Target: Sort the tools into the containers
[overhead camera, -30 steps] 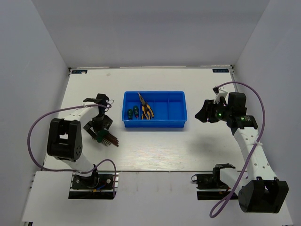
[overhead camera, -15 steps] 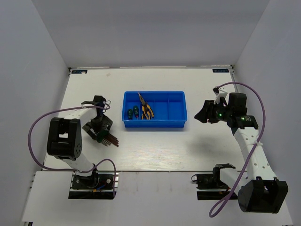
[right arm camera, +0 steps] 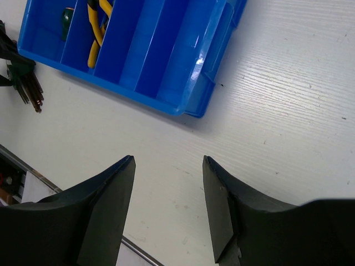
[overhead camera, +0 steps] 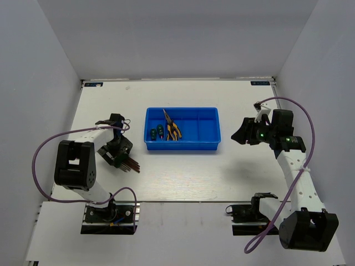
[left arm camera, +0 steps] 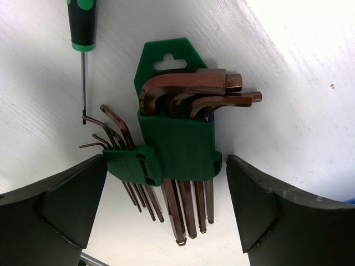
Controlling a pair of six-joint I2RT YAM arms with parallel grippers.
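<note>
The hex key set (left arm camera: 177,147), dark reddish keys in a green holder, lies on the white table left of the blue tray (overhead camera: 183,146). My left gripper (left arm camera: 165,162) is open and low over the set, one finger on each side of the holder, gripping nothing. From above, the left gripper (overhead camera: 115,152) covers most of the hex keys (overhead camera: 132,164). Two green screwdrivers (overhead camera: 156,133) and yellow-handled pliers (overhead camera: 173,130) lie in the tray's left compartments. My right gripper (right arm camera: 168,160) hangs open and empty over bare table right of the tray (right arm camera: 194,105).
A thin-shafted screwdriver (left arm camera: 82,33) with a green and black handle lies on the table just beyond the hex keys. The tray's right compartments hold nothing. White walls enclose the table on three sides. Both arm bases sit at the near edge.
The left gripper has come down slightly, settling around the hex key set. The right arm has drifted a little to the right.
</note>
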